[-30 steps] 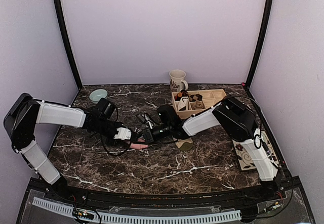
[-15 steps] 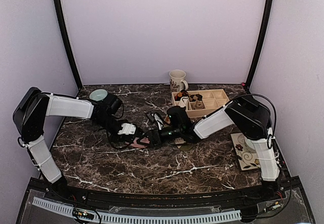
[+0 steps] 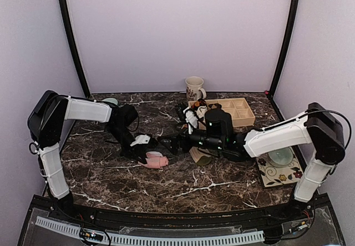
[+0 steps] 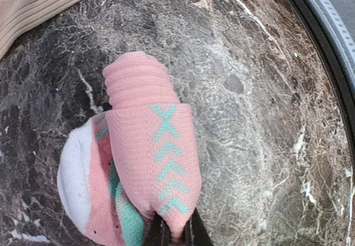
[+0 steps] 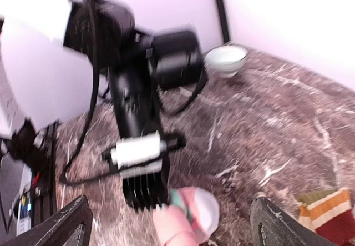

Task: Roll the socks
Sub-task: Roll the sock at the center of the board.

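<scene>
Marble-patterned table surface [image 3: 111,179], dark brown with white veining, carrying the items below. Pale green bowl [image 3: 109,101]: far left corner, partly hidden behind the left arm. Left gripper [image 3: 148,154]: reaching in from the left edge to a spot left of centre, angled down, its jaws pinched tight on one end of the pink sock [image 4: 150,162]. Pink sock: rolled into a short, thick bundle with teal chevrons and a white patch, resting on the surface left of centre, somewhat nearer the front edge than the back. Right gripper [image 3: 171,144]: just behind and to the right of that bundle, its fingers [image 5: 69,224] spread wide, nothing between them and clear of the sock. Tan sock [image 3: 201,156]: lying flat near the centre of the surface, partly under the right arm, its striped cuff showing dark red; close to the pink bundle but not touching it. White mug [image 3: 194,88], floral print: back edge, centre. Wooden compartment tray [image 3: 242,113]: back edge, right of centre, with small rolled bundles in its left cells. Floral mat [image 3: 269,175]: right edge, with a pale dish [image 3: 280,157] on it.
</scene>
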